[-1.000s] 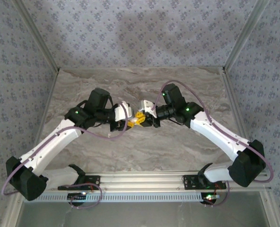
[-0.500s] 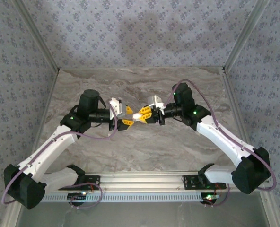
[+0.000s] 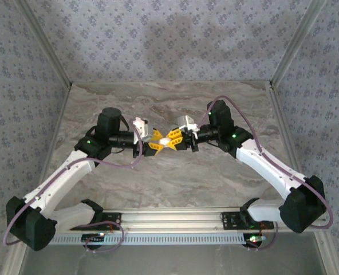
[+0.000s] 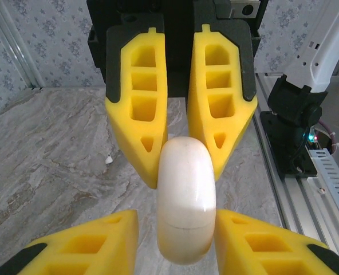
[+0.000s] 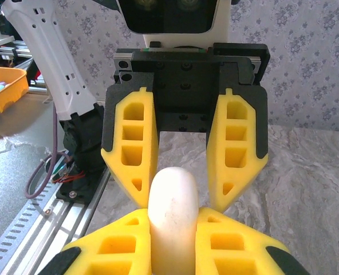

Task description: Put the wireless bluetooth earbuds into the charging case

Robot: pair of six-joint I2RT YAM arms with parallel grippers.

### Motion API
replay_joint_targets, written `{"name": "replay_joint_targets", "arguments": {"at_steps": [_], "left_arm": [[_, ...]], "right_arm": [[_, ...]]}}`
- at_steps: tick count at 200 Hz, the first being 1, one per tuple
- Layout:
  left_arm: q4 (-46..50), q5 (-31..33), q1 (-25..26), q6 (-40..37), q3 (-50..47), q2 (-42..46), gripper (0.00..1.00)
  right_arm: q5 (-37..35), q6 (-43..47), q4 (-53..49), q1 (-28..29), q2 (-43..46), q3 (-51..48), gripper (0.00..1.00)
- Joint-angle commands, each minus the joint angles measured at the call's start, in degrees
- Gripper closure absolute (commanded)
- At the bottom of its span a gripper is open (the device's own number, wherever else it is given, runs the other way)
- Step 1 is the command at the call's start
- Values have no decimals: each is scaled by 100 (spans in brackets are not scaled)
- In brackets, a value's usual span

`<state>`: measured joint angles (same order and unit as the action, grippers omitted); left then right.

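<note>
One white case (image 4: 186, 200), glossy, seam round the middle: likely light, stiff, slippery; best pinched on its broad sides, off the seam. It hangs above the table (image 3: 169, 183), right claw (image 5: 174, 212) clamped on it, left claw (image 4: 175, 213) narrow round it, grip unclear.

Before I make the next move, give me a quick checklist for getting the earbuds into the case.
1. Hold by the right gripper on the case: ok, its fingers are clamped on both sides.
2. Hold by the left gripper: not ok, the jaws straddle the case with a gap on one side.
3. Opening of the case: not ok, its seam looks closed.
4. Whereabouts of the earbuds: cannot tell; a pale speck lies on the table.
5. Case lifted off the table: ok, it looks held up between the two grippers.
</note>
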<state>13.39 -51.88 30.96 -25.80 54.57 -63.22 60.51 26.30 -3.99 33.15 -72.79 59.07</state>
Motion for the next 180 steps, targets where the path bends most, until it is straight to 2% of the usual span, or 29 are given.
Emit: {"name": "replay_joint_targets", "arguments": {"at_steps": [1, 34, 81, 108, 126, 136, 154, 180], "left_arm": [[-91, -200, -34, 23, 152, -32, 61], [-26, -209, -29, -13, 162, -93, 58], [5, -208, -24, -52, 164, -155, 59], [-3, -264, -26, -48, 193, -173, 64], [22, -262, -28, -52, 204, -165, 73], [37, -270, -26, -65, 212, -157, 76], [75, -263, -26, -83, 212, -127, 77], [202, -236, -22, -158, 232, -109, 78]], "right_arm": [[145, -59, 129, 47, -14, 90, 86], [150, -67, 136, 57, -15, 116, 86], [158, -75, 172, 58, -33, 131, 85], [154, -84, 155, 69, -42, 131, 85], [145, -93, 155, 78, -42, 131, 84], [117, -104, 152, 74, -41, 138, 80], [-77, -121, 90, 82, -33, 158, 67], [-345, -137, 106, 67, -16, 148, 60]]}}
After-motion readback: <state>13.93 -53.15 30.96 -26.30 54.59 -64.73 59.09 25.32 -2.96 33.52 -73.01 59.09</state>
